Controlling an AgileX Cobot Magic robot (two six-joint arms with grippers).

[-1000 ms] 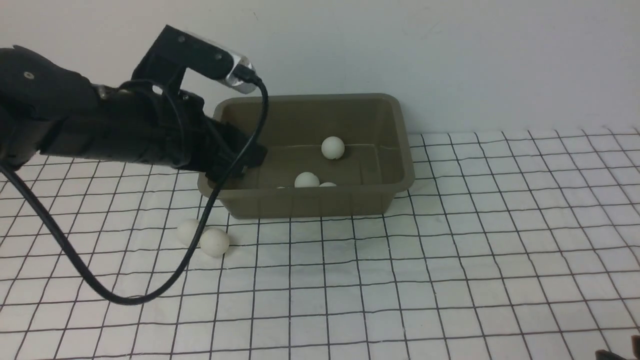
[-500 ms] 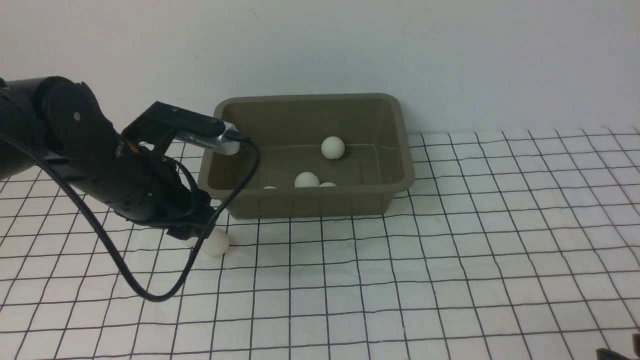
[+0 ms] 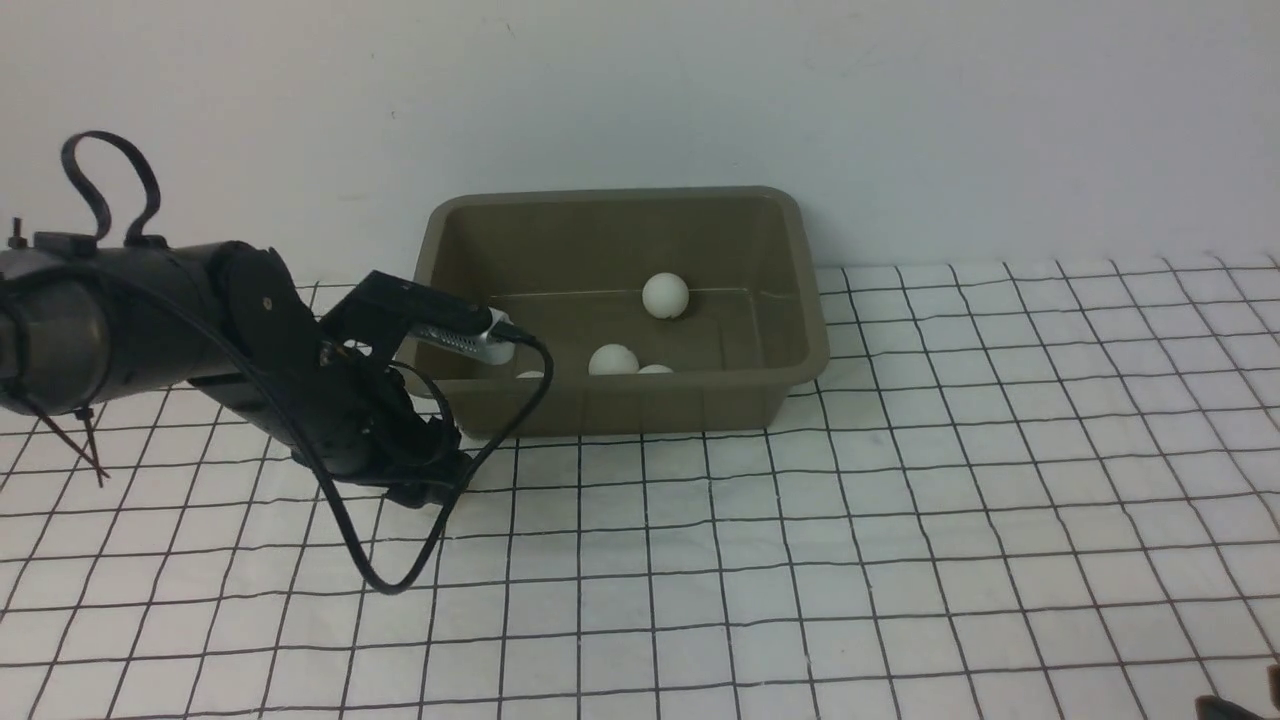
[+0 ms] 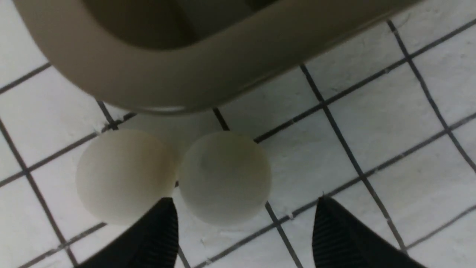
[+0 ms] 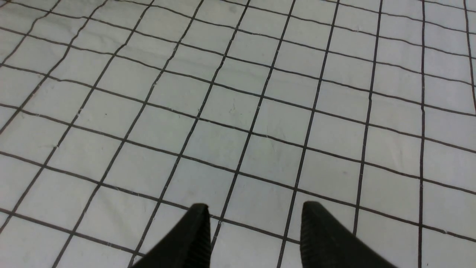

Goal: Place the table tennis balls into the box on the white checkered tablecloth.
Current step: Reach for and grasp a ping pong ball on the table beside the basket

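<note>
Your left gripper (image 4: 244,200): jaws spread, empty, low over the white checkered tablecloth (image 3: 900,500), facing two table tennis balls (image 4: 225,176) lying side by side just beside the box (image 3: 620,405). In the box: at least three more balls (image 3: 665,295). Your right gripper (image 5: 253,204): jaws apart, empty.

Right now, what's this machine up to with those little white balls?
A two-armed robot is filling the olive-brown box with table tennis balls; at least three already sit inside. The left gripper hangs open, low beside the box's near corner, over two more balls lying side by side on the checkered tablecloth. Neither is gripped yet. The right gripper is open over bare cloth, holding nothing.
</note>
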